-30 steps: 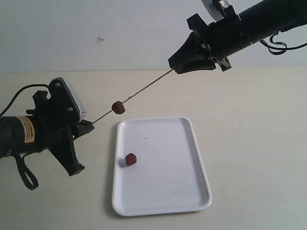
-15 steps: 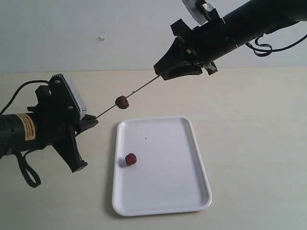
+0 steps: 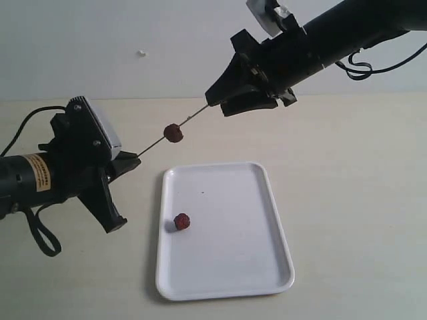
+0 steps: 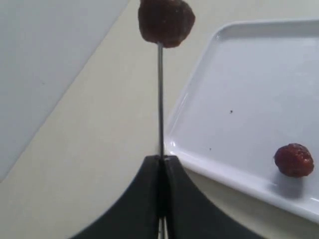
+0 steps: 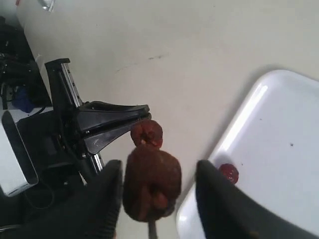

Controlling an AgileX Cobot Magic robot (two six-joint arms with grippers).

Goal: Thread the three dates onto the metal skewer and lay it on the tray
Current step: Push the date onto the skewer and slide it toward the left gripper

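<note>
Metal skewer [image 3: 152,146] slants through the air beyond the tray's [image 3: 253,267] far left corner. On it, the first date [image 3: 173,133] sits mid-rod. The second date [image 5: 152,186] sits at its right end between the right gripper's [image 3: 215,105] parted jaws, with a gap on one side. The third date [image 3: 181,221] lies on the tray near its left rim. The left gripper [image 4: 161,159] is clamped on the skewer's left end.

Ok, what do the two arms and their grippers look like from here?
Both arms are black with tapered black fingers. The left gripper has a yellow label on its forearm, a grey-white camera block and a curving black cable. The right gripper carries a white camera block and black cables.
</note>
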